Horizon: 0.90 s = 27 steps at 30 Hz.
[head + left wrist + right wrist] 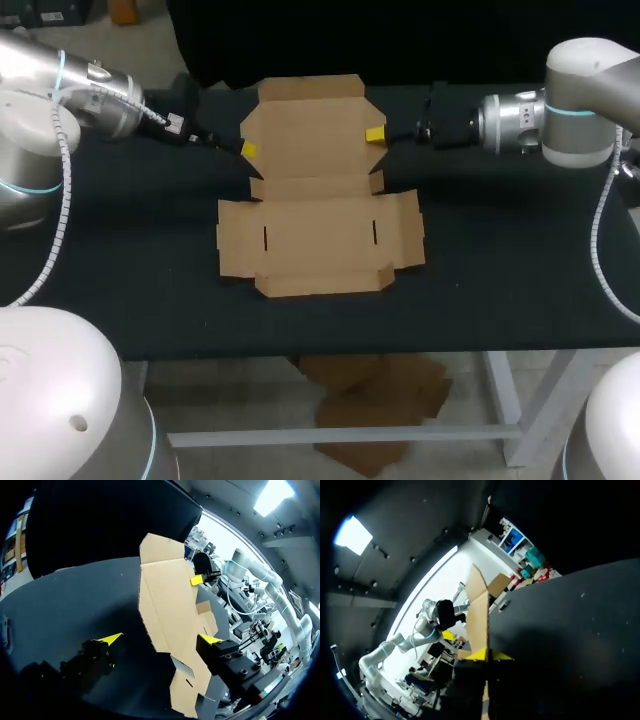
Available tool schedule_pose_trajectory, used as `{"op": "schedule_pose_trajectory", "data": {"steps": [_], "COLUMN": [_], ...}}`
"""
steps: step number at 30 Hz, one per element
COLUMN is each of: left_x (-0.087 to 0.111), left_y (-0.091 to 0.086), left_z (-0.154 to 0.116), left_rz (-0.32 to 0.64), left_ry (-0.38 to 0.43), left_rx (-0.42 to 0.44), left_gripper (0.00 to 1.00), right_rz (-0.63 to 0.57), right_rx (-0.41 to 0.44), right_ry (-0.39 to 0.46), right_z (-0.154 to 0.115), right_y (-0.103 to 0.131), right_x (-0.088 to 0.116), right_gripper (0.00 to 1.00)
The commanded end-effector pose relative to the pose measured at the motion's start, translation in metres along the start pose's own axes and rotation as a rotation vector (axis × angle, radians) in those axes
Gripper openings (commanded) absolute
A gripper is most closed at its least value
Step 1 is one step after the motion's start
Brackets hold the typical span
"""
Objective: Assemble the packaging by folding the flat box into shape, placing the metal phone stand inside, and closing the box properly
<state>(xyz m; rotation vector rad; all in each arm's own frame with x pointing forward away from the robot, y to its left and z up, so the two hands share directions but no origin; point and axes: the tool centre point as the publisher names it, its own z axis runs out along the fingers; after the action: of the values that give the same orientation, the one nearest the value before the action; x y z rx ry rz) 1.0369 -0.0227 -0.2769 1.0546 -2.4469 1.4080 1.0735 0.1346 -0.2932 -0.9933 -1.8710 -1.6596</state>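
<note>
Cardboard box [318,215] flat; right tool [490,655] pinching edge.

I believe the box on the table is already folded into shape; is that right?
Not quite: the box on the table is not folded; it is spread out as an open sheet, as the head view shows.
</note>
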Motion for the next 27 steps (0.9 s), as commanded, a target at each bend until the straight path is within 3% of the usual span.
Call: {"op": "schedule_pose_trajectory", "data": {"steps": [1,23,26,27], "left_x": [-0.004,0.014,0.016,0.017], "left_y": [-0.006,-0.042,-0.047,-0.048], "left_z": [0.008,0.032,0.034,0.035], "left_rz": [0.025,0.181,0.199,0.206], "left_ry": [0.036,0.283,0.306,0.312], "left_rx": [0.016,0.134,0.142,0.143], "left_gripper": [1.0,1.0,0.9,0.72], "right_rz": [-0.018,-0.114,-0.122,-0.123], "right_rx": [-0.016,-0.088,-0.092,-0.093], "right_ry": [0.006,0.062,0.067,0.068], "right_z": [-0.001,0.009,0.009,0.01], "right_y": [0.001,0.022,0.024,0.024], "right_x": [0.004,0.017,0.019,0.019], "right_gripper": [0.0,0.0,0.0,0.0]}}
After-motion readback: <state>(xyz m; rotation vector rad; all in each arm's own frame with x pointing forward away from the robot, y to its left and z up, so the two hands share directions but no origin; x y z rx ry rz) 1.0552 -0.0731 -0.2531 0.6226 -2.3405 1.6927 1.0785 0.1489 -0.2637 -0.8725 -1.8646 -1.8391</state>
